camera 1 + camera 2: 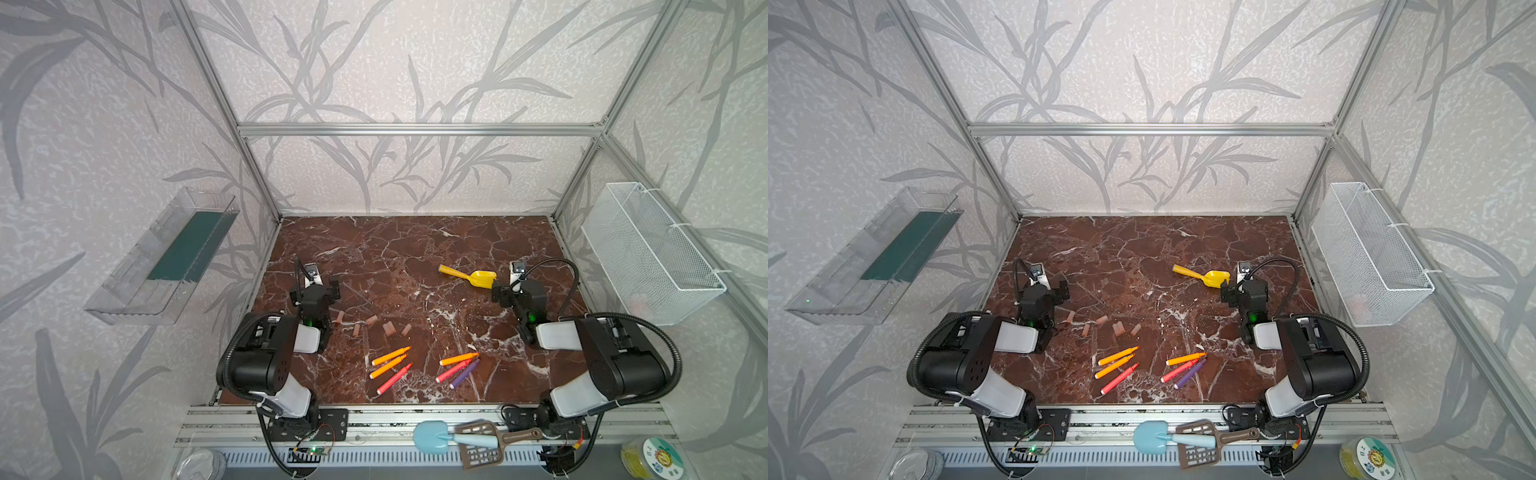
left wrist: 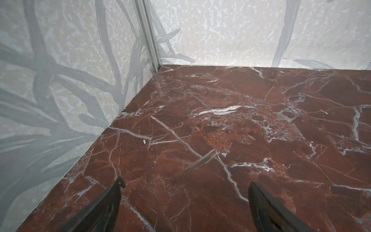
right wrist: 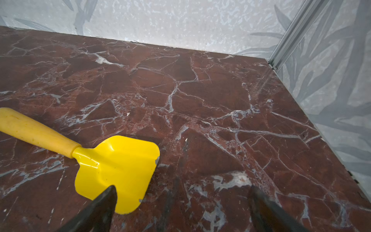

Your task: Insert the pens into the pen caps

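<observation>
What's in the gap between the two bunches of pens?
Nothing. In both top views only bare marble table shows between the left bunch of pens and the right bunch of pens.

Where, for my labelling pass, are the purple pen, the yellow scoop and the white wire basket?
purple pen (image 1: 465, 373): in a top view, middle of its barrel.
yellow scoop (image 3: 120, 170): right wrist view, middle of its blade.
white wire basket (image 1: 623, 266): in a top view, its mesh side wall.
</observation>
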Robot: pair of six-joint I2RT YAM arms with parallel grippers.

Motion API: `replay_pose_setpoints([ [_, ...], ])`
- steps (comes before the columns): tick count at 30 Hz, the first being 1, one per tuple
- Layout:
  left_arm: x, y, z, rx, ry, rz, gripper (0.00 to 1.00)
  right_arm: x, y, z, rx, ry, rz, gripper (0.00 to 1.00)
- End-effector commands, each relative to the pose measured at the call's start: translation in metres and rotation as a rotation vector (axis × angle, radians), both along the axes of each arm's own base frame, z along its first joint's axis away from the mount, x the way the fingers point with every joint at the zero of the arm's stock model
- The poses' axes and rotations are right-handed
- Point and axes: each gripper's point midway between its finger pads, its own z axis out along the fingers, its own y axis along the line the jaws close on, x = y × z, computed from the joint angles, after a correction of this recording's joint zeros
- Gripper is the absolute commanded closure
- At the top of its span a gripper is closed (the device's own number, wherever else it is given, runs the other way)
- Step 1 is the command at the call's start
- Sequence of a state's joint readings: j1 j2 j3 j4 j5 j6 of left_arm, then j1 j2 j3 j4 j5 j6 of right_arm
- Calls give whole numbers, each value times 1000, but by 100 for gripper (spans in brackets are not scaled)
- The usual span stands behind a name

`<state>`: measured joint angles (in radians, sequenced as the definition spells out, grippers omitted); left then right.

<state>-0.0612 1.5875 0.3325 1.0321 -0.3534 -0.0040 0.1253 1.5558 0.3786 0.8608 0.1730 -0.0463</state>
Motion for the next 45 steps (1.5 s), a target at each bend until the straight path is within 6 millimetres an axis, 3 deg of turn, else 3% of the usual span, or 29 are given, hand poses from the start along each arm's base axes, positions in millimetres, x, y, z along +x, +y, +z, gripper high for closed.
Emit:
replay_pose_setpoints([
  [1,4,1,7,-8,-26,4,1,5,1,13,3,-35,7,1],
  [24,2,0,9,-1,-37,4,1,5,1,13,3,-38,6,1],
  [26,-2,-3,15,14,-65,2,1,3,2,27,-1,-105,8,1],
  [28,-12,-2,29,36,-114,27,1,-11,-6,41,-14,-133,-48,1],
  [31,-18,-17,55,113,-100,28,1,-33,-23,54,59,-54,-169,1],
  [34,-18,-17,75,71,-35,107,1,-48,-28,76,139,-26,-225,1],
  [36,-17,-26,80,-6,40,72,1,-57,-26,85,228,-38,-240,1],
  [41,-12,-88,98,-247,92,-243,1,-80,1,93,454,-22,-139,1],
  [43,-23,-114,106,-297,118,-396,1,-90,7,92,517,-21,-113,1],
  [45,-33,-126,119,-345,80,-475,1,-95,19,98,557,-70,-29,1],
])
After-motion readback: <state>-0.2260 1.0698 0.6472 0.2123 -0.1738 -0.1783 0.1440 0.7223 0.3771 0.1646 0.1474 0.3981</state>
